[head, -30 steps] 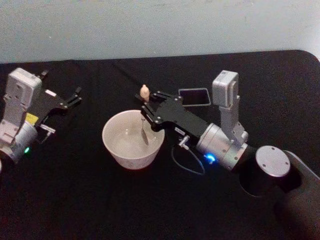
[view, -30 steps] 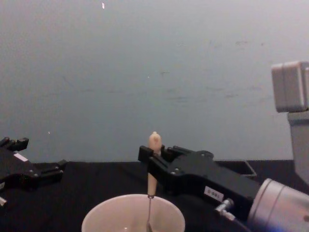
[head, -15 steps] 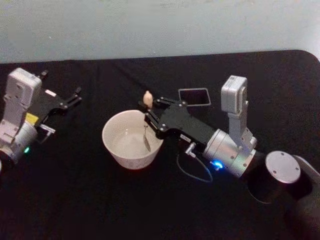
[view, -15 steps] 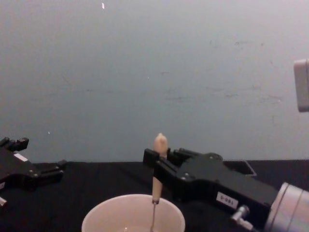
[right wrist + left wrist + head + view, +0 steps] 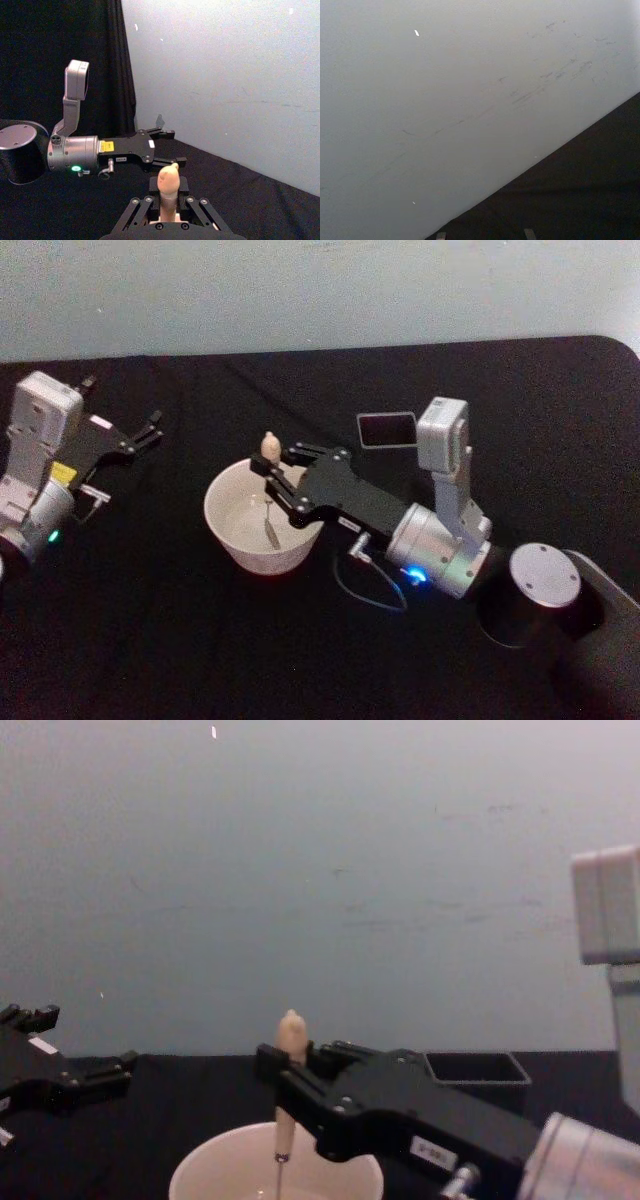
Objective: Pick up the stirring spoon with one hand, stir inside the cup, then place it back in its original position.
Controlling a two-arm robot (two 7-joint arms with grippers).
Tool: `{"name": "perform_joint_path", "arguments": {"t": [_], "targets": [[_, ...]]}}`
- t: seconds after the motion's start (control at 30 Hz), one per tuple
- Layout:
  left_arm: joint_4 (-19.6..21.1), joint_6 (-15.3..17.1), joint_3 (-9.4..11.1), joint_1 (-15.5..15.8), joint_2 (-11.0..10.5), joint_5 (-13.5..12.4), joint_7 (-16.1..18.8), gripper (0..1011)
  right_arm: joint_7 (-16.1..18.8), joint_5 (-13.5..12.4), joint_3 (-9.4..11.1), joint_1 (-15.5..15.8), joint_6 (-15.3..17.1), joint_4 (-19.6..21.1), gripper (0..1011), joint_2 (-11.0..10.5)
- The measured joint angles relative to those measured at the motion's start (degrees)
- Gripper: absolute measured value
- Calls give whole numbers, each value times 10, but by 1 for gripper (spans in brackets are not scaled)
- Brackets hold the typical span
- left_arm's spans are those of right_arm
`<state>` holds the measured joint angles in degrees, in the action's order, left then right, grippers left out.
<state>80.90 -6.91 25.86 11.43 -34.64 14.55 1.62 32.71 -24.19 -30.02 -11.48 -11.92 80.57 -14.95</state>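
Stirring spoon (image 5: 268,447): upright, beige knob uppermost, thin shaft dropping into the cup, small bowl low inside it, near the middle. Left gripper (image 5: 150,430): at the far left of the black table (image 5: 200,640), well apart from the cup, fingers spread wide, holding nothing. Cup (image 5: 238,545): cream-white, wide, standing about mid-table. Right gripper (image 5: 275,470): reaching in from the right above the cup's rim, jaws clamped on the spoon's wooden handle just below the knob. Holder box (image 5: 386,428): dark, square, behind the right gripper, apart from the cup.
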Motion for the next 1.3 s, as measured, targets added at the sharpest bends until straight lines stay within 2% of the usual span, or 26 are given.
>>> {"name": "perform_joint_path", "arguments": {"t": [0.33, 0.67, 1.0, 1.3], "targets": [[0, 0, 0, 0, 0, 0, 0, 1001, -13, 16, -11, -26, -9, -41, 214, 29], [0, 0, 0, 0, 0, 0, 0, 1001, -31, 35, -4, -46, -26, -75, 214, 50], [0, 0, 0, 0, 0, 0, 0, 1001, -39, 45, 11, -47, -30, -83, 214, 48], [0, 0, 0, 0, 0, 0, 0, 1002, -30, 36, 24, -27, -21, -50, 213, 27]]}}
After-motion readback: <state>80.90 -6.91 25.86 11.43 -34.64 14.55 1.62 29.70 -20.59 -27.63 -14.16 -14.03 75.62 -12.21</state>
